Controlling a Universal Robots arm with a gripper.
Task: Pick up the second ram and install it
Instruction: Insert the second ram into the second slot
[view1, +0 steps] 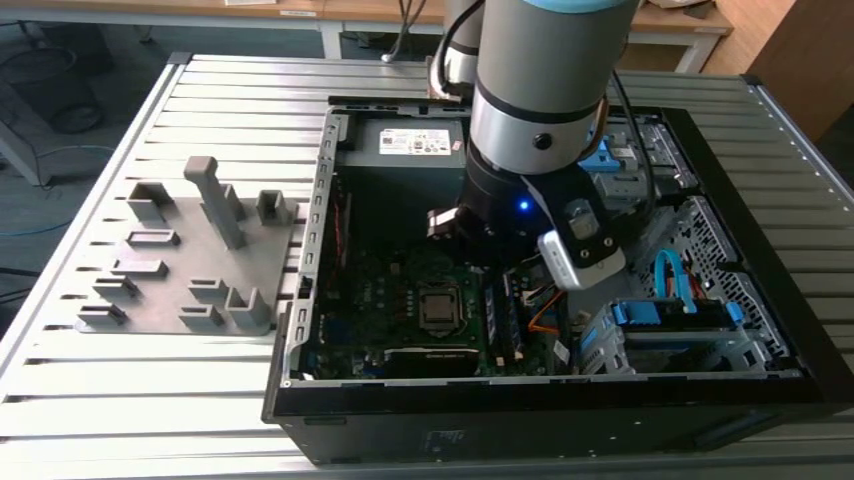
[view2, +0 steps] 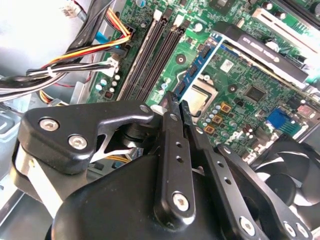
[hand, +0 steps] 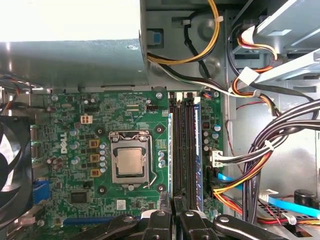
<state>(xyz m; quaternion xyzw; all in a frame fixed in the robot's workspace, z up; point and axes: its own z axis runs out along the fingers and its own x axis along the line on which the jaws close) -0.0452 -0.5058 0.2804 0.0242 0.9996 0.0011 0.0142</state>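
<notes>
The second ram (hand: 171, 155) is held on edge by my gripper above the motherboard, not in a slot. It is upright and runs straight away from my gripper (hand: 175, 202). In the first wrist view I see it edge-on, as a thin blue-green line reaching from my fingertips towards the far end of the slots. In the second wrist view the second ram (view2: 195, 67) shows its flat side, a dark blue-green board with black chips in a row. Its near end sits right at the tips of my gripper (view2: 176, 100), whose fingers are drawn together. They hold it.
</notes>
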